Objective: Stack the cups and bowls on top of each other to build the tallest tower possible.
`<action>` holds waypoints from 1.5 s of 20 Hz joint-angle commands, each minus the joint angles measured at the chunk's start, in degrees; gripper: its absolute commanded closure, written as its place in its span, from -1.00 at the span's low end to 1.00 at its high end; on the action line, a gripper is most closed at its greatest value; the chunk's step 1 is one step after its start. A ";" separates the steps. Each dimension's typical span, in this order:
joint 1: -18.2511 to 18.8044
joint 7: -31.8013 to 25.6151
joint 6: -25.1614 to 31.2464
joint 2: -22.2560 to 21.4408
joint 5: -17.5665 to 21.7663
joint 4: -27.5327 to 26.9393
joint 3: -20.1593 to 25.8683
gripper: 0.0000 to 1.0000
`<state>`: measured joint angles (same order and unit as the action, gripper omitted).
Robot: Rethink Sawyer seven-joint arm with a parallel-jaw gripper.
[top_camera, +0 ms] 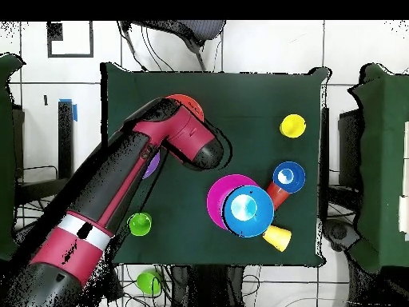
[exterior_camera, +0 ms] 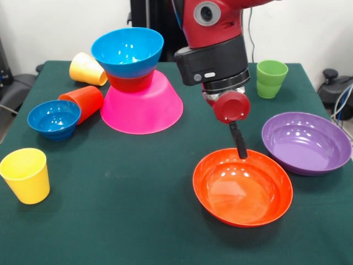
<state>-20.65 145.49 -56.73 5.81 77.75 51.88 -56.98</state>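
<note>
Dark green cloth-covered table [exterior_camera: 138,210] stands on a white tiled floor [top_camera: 264,48].

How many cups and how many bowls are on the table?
Cups: 4, yellow upright, yellow tipped over, orange-red lying down, green.
Bowls: 6, pink, small orange, blue, small blue, wide orange, purple.
Total: 10

Red arm [exterior_camera: 212,22] with black wrist housing, white-banded.

Dark green table [exterior_camera: 138,221], white wall [exterior_camera: 49,27] behind, white tiled floor [top_camera: 351,48]
</note>
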 commanded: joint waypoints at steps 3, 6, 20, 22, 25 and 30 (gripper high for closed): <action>-0.34 -3.42 -3.73 3.88 5.02 -0.62 7.33 -1.00; -0.40 -3.30 -2.64 4.85 5.76 -1.03 7.29 -1.00; -0.46 -3.28 0.98 8.75 8.75 -2.21 6.76 -1.00; -0.59 -3.27 1.15 9.09 8.91 -2.19 6.63 -1.00; -0.70 -3.45 1.30 9.56 9.02 -2.21 6.53 -1.00; -1.00 -3.49 0.99 9.58 8.90 -2.03 6.39 -1.00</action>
<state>-21.01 145.49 -58.44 13.41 85.35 51.83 -56.99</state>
